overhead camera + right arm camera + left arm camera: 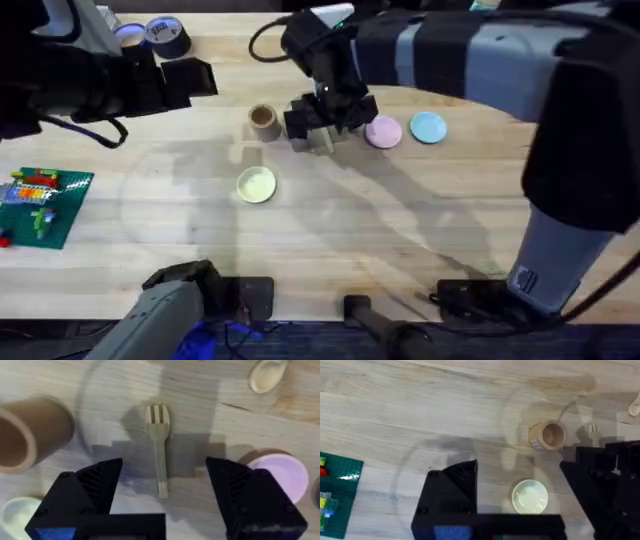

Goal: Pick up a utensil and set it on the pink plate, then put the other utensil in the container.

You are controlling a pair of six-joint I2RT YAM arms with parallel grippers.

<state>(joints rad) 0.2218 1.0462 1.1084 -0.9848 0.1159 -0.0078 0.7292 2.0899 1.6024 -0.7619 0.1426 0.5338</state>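
The wooden fork [159, 442] lies flat on the table, its tines pointing away from my right gripper [163, 471]. That gripper hovers open just above the fork, one finger on each side of the handle. In the overhead view my right gripper [318, 133] sits between the tan container [263, 122] and the pink plate [383, 132]. The wooden spoon [267, 374] rests beyond the fork, with the pink plate [278, 475] to one side and the container [30, 435] to the other. My left gripper [517, 487] hangs open and empty high over the table, at the far left in the overhead view [188, 78].
A light blue plate [428, 127] lies right of the pink one. A pale yellow dish [256, 185] sits in front of the container. A green brick baseplate [40, 205] is at the left edge, and tape rolls [165, 35] lie at the back left.
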